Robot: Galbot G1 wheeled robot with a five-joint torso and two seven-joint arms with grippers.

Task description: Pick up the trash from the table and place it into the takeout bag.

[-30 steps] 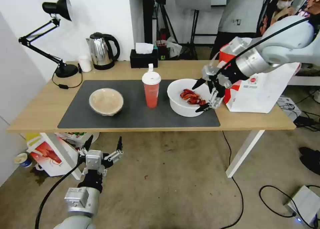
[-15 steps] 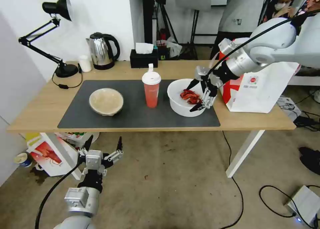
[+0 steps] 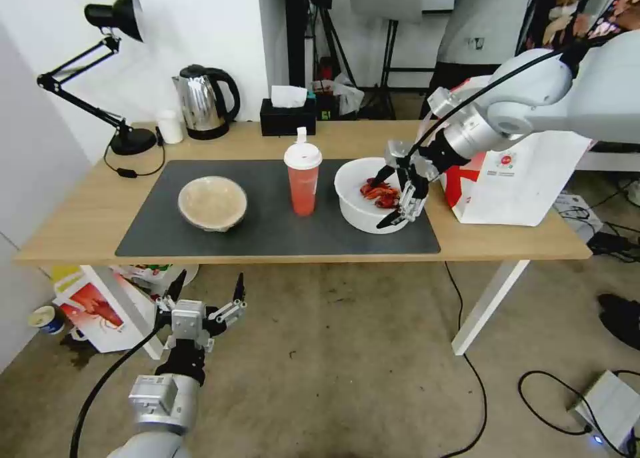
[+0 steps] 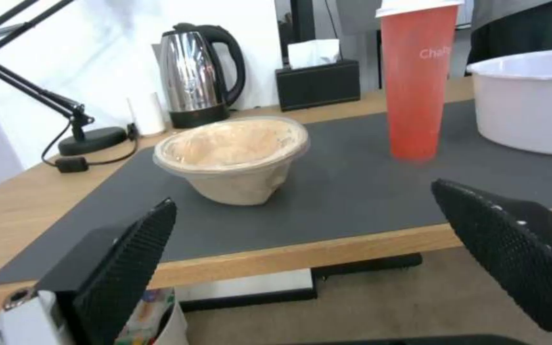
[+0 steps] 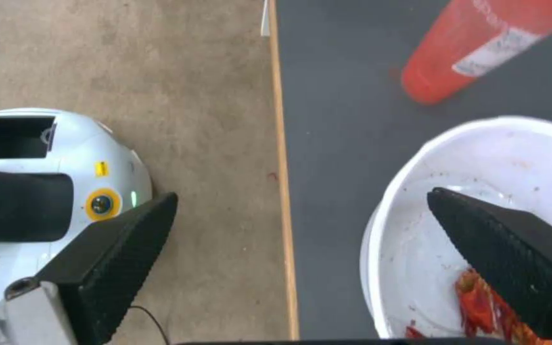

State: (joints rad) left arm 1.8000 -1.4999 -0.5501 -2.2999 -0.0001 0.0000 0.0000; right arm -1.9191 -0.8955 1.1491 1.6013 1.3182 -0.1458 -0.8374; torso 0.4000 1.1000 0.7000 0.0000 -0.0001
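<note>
Right claw (image 3: 389, 198) has come down open, straddling bowl (image 3: 357, 205) rim.

A black desk lamp (image 3: 100, 58) stands at the far left corner — beside it a small white cylinder (image 3: 171, 126), a steel kettle (image 3: 205, 102), then a black tissue box (image 3: 287, 116).

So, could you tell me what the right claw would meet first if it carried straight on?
Probably the white bowl's near rim: the open right claw straddles it, one finger inside, one outside.

Beside the textured black gripper pads (image 5: 512, 254), a glossy white plastic bowl (image 3: 357, 208) rests on a matt grey mat (image 3: 267, 235) over light wood table (image 3: 507, 241).
</note>
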